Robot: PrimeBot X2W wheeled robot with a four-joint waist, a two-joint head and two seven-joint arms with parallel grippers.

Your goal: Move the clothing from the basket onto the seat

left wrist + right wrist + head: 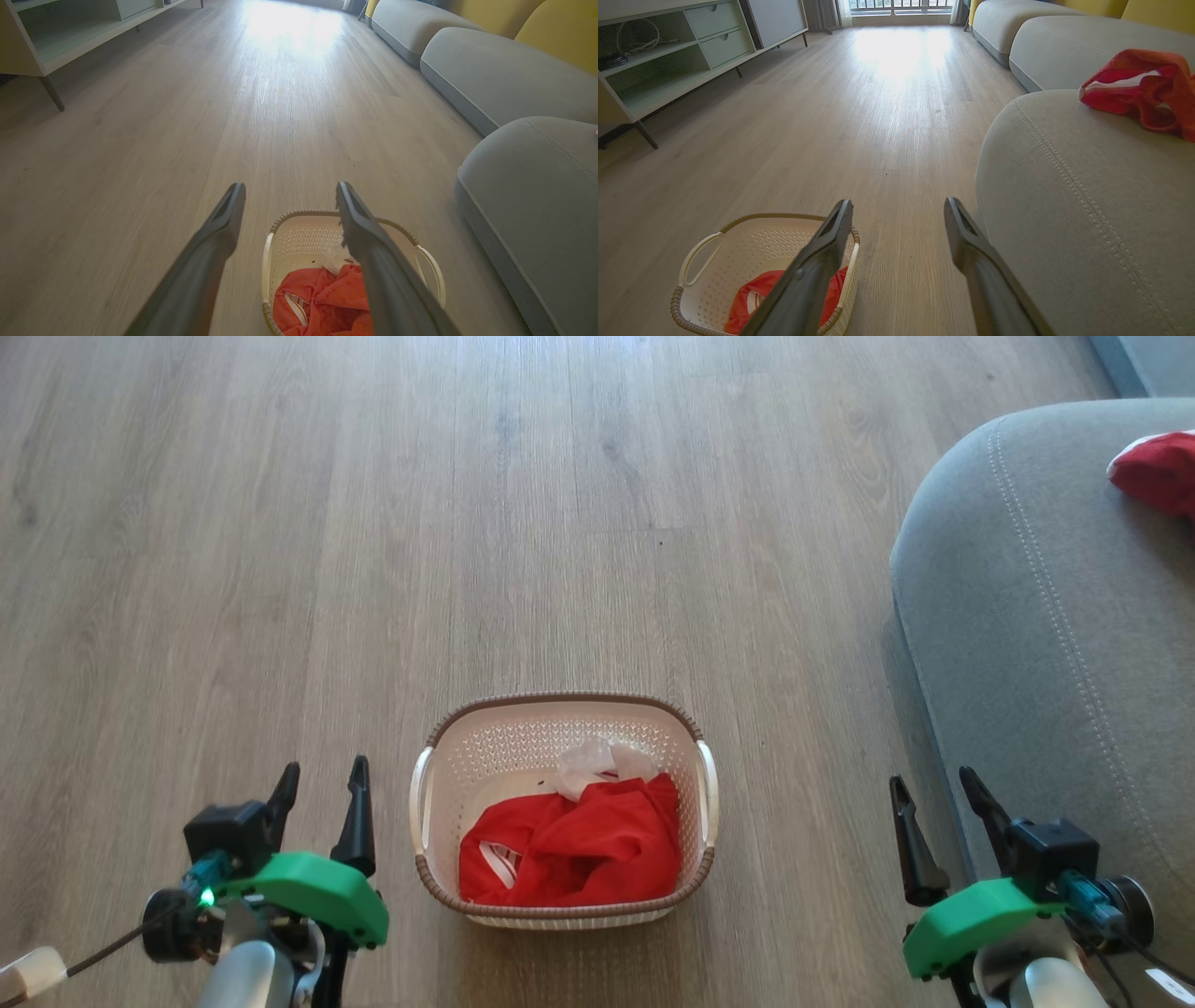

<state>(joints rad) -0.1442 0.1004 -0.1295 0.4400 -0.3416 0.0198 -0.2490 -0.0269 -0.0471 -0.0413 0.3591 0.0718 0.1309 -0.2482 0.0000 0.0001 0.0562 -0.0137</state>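
Note:
The cream basket (429, 803) with a brown rim stands on the wood floor between my two grippers. Red clothing (583, 845) with white trim lies crumpled in its near half. A second red garment (1158, 471) rests on the grey seat (1055, 616) at the right; it shows too in the right wrist view (1139, 86). My left gripper (322, 779) hovers open just left of the basket, nothing between its fingers. My right gripper (934, 784) stands open between the basket and the seat's edge. In the left wrist view the basket (268, 261) lies below the right finger (369, 238).
A pale shelf unit on thin legs (658, 60) runs along the far left wall. More grey sofa cushions (490, 70) with yellow backs line the right side. Bare wood floor (467, 523) stretches ahead of the basket.

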